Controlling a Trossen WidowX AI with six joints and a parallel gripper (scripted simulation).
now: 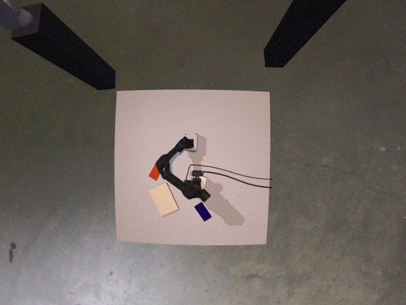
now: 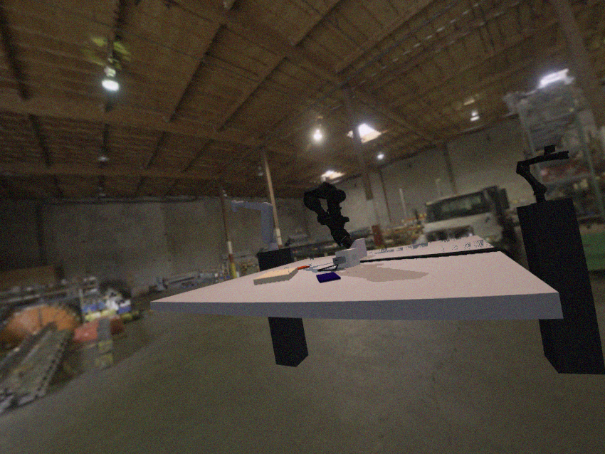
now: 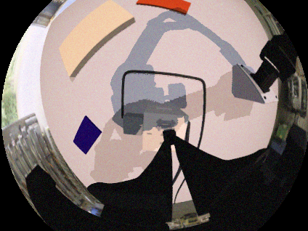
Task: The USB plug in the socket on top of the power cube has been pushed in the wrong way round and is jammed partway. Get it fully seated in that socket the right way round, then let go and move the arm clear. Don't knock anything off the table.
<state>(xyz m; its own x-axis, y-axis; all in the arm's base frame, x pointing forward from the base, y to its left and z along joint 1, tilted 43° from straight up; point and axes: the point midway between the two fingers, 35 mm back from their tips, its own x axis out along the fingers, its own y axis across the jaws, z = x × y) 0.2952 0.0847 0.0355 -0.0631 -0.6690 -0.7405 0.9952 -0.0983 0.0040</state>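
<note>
The power cube stands on the table, pale and grey with shadow across its top in the wrist view. The socket shows as a dark slot in that top. My gripper points down at the cube and is shut on the USB plug, a small black block at the fingertips. The plug appears out of the socket, above the cube's top and just nearer the fingers than the slot. The height of the gap and which way round the plug is cannot be told. The arm hides the fingertips in the top view.
A grey block sits against the cube's side, with a thin black cable looping round. A thicker cable runs to the table's right edge. A cream box, blue block and orange block lie nearby.
</note>
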